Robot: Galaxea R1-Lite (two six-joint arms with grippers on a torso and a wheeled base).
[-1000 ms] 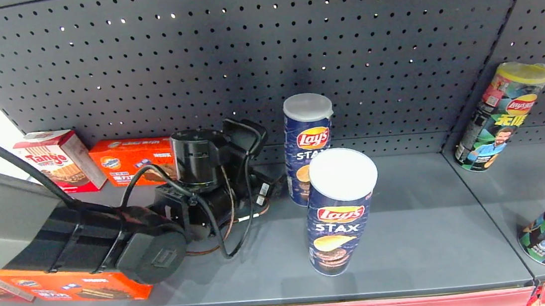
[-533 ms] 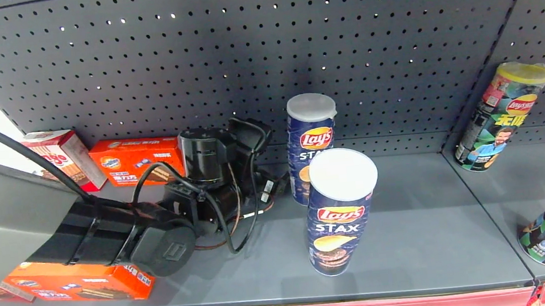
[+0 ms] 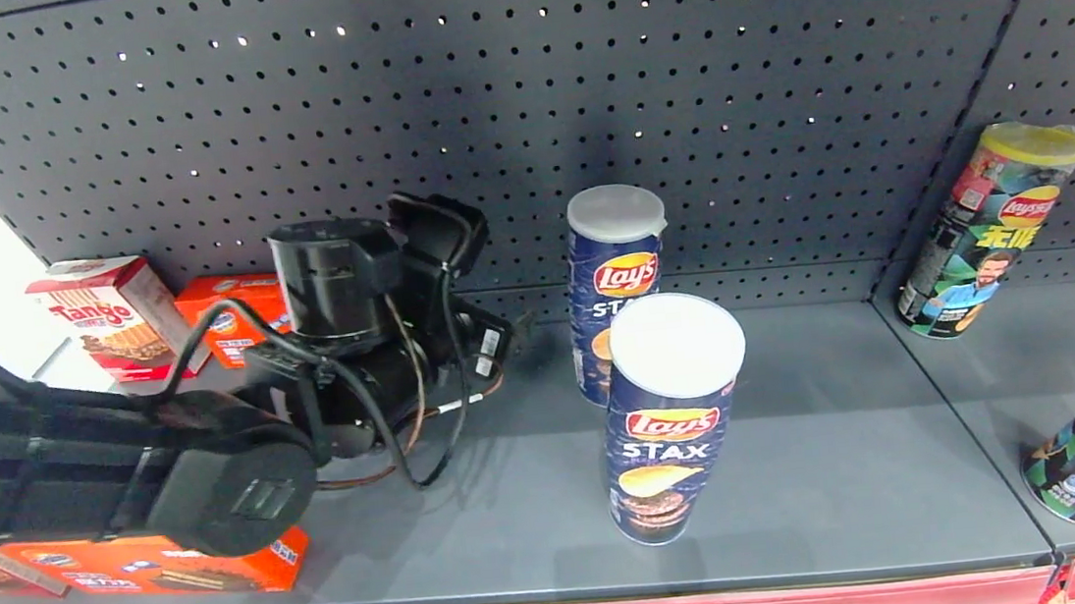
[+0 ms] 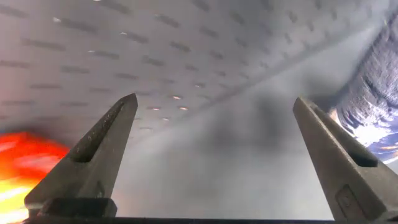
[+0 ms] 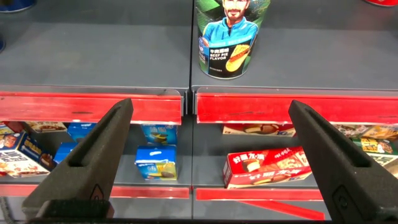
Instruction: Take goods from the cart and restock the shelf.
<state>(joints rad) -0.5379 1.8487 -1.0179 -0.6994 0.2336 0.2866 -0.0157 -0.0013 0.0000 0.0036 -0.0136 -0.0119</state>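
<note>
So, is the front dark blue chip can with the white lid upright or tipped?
Upright: the front dark blue chip can stands on its base on the grey shelf, not leaning.

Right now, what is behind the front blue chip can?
A second blue chip can, upright with its lid on, then the pegboard wall. The front can covers its lower part, so whether they touch is hidden.

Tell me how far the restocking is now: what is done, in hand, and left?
Done: a front can and a rear can, both blue, stand upright on the shelf. In hand: nothing; the left gripper is open near the rear can, and the right gripper is open. Left: probably fetching more goods.
</note>
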